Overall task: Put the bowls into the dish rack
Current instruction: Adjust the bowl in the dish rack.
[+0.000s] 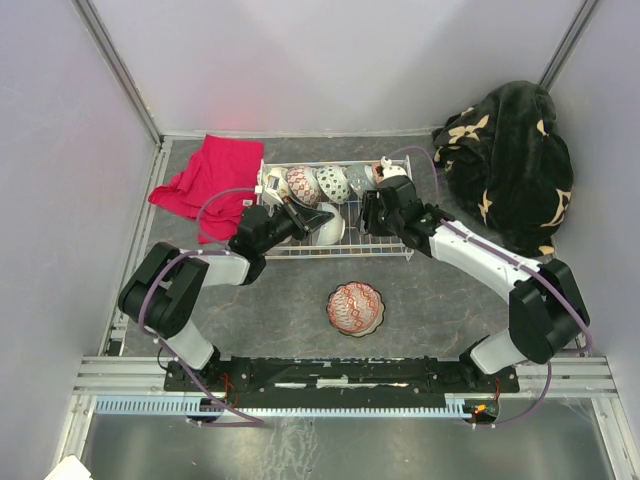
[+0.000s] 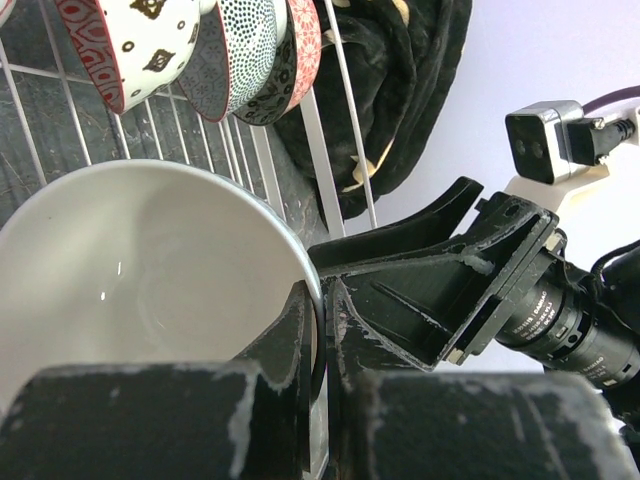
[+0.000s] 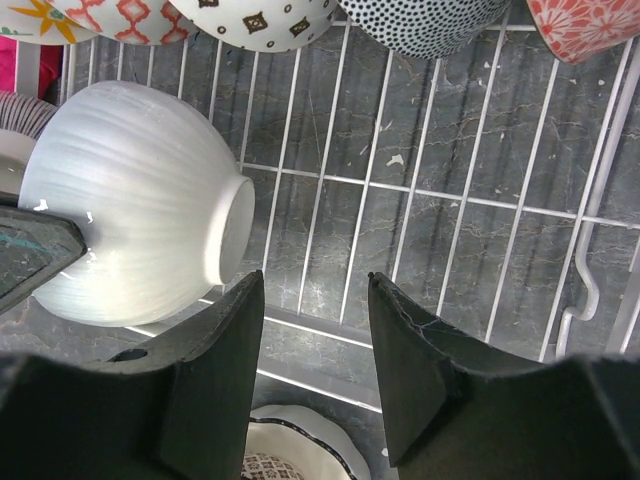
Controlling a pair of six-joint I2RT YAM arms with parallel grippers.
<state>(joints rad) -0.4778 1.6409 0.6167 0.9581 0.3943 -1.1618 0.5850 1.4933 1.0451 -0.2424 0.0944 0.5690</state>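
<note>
The white wire dish rack (image 1: 345, 254) holds a row of patterned bowls (image 1: 333, 183) on edge along its back. My left gripper (image 1: 312, 216) is shut on the rim of a plain white bowl (image 1: 329, 226) tipped on its side inside the rack. In the left wrist view the fingers (image 2: 300, 340) pinch that white bowl (image 2: 140, 270) at its right rim. My right gripper (image 3: 315, 290) hangs open over the rack floor (image 3: 440, 200), just right of the white bowl's (image 3: 140, 220) foot, holding nothing. A red patterned bowl (image 1: 355, 308) sits on the table in front of the rack.
A red cloth (image 1: 210, 180) lies left of the rack. A black blanket with tan patterns (image 1: 510, 165) is heaped at the back right. Both arms crowd the rack's front half, their grippers close together.
</note>
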